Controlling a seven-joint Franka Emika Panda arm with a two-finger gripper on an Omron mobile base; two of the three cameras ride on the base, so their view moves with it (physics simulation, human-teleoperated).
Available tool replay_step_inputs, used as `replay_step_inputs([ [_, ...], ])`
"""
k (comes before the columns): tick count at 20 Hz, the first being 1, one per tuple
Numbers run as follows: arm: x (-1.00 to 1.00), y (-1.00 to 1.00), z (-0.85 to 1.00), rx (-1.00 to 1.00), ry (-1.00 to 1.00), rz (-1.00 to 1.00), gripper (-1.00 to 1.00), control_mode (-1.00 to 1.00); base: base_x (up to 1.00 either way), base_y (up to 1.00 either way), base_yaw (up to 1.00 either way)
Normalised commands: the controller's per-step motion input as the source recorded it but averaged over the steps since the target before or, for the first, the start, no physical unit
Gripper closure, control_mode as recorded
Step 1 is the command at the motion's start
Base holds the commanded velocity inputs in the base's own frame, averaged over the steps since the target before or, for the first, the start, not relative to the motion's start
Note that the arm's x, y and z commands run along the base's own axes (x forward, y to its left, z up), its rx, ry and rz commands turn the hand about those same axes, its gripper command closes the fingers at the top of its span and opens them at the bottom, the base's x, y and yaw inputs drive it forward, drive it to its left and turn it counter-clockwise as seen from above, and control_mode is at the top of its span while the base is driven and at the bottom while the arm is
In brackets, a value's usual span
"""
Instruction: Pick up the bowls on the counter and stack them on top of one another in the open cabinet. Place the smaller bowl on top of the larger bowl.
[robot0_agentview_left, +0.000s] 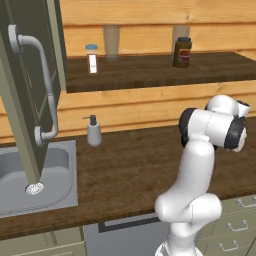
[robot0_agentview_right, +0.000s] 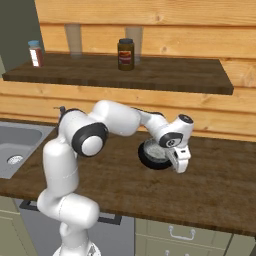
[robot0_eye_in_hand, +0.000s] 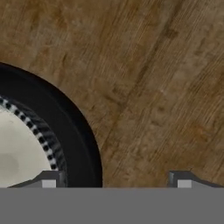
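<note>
Brightness: even, moderate, rendered light in all 3 views; nothing blown out.
Shadows: none under the wall shelf (robot0_agentview_left: 155, 75) on the plank wall; the cabinet door (robot0_agentview_left: 30, 85) is dim on its facing side.
Glare: mild sheen on the white arm (robot0_agentview_right: 75, 150) above the counter (robot0_agentview_right: 200, 190); faint highlights on the sink (robot0_agentview_left: 55, 170) rim.
Sharpness: coarse, low resolution; wood grain smeared in the hand view, bowl (robot0_eye_in_hand: 52, 131) rim pattern jagged.
Edge distortion: none visible.

Kitchen: steel sink (robot0_agentview_left: 55, 197), wooden counter (robot0_agentview_left: 135, 170), soap dispenser (robot0_agentview_left: 93, 131), jar shelf (robot0_agentview_right: 165, 75).
</note>
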Motion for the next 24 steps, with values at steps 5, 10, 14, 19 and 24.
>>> replay_step_inputs([
  [5,0.14,0.04,-0.17,0.00,0.00,0.11,-1.00,-1.00,0.00,0.00,0.00],
  [10,-0.02,0.00,0.38,0.04,-0.07,0.04,-1.00,-1.00,0.00,0.00,0.00],
  [14,0.00,0.02,0.21,0.01,-0.01,0.02,-1.00,-1.00,0.00,0.00,0.00],
  [19,0.14,0.27,-0.13,0.00,0.00,0.06,-1.00,-1.00,0.00,0.00,0.00],
  [24,0.11,0.23,-0.32,-0.01,0.01,0.07,-1.00,-1.00,0.00,0.00,0.00],
])
